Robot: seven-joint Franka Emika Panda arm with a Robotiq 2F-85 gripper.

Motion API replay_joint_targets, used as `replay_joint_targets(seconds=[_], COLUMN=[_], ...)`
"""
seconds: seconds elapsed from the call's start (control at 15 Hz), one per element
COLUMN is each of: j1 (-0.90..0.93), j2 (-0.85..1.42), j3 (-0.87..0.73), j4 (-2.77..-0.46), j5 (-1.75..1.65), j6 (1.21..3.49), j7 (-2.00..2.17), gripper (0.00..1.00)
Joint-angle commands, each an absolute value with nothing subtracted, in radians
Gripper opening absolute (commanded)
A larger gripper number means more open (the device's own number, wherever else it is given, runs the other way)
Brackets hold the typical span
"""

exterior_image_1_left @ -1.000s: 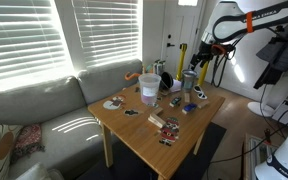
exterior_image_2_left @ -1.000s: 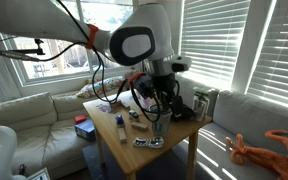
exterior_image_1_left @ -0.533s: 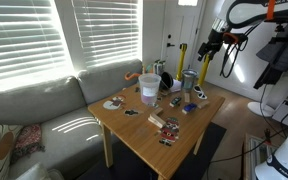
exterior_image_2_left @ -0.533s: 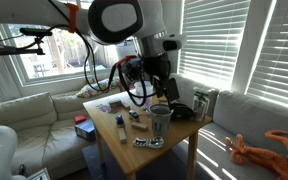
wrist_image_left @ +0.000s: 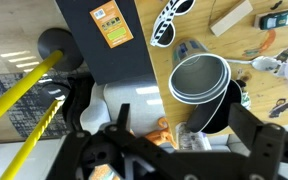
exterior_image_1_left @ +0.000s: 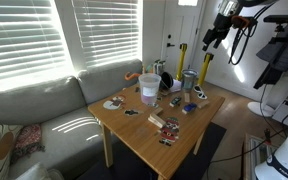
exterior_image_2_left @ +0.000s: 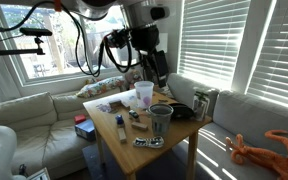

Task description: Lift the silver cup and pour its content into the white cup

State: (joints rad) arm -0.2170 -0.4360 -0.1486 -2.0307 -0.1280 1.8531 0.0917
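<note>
The small shiny grey metal silver cup (exterior_image_1_left: 189, 80) stands upright on the wooden table (exterior_image_1_left: 149, 145), near the whitish translucent plastic white cup (exterior_image_1_left: 148, 89). The gripper (exterior_image_1_left: 209, 40) hangs well above, spread wide and empty. In the wrist view the silver cup (wrist_image_left: 199, 80) lies below, slightly ahead.

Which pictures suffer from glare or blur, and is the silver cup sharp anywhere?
In an exterior view the blinds are blown out, striping the sofa; in an exterior view window backlight darkens the arm; in the wrist view the gripper is dark and soft, the silver cup sharp.
</note>
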Motion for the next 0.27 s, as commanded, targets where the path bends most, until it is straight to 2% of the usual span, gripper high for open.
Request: replay_joint_targets(seconds=[0.0,0.2], j1=[-0.21,-0.21], j2=[-0.435,-0.434], j3=[-0.15,-0.149], j4=[-2.02,-2.015], j5=[-0.13,-0.13], j6=[1.842,1.837], j7=[0.093,0.093], gripper=[1.0,1.0])
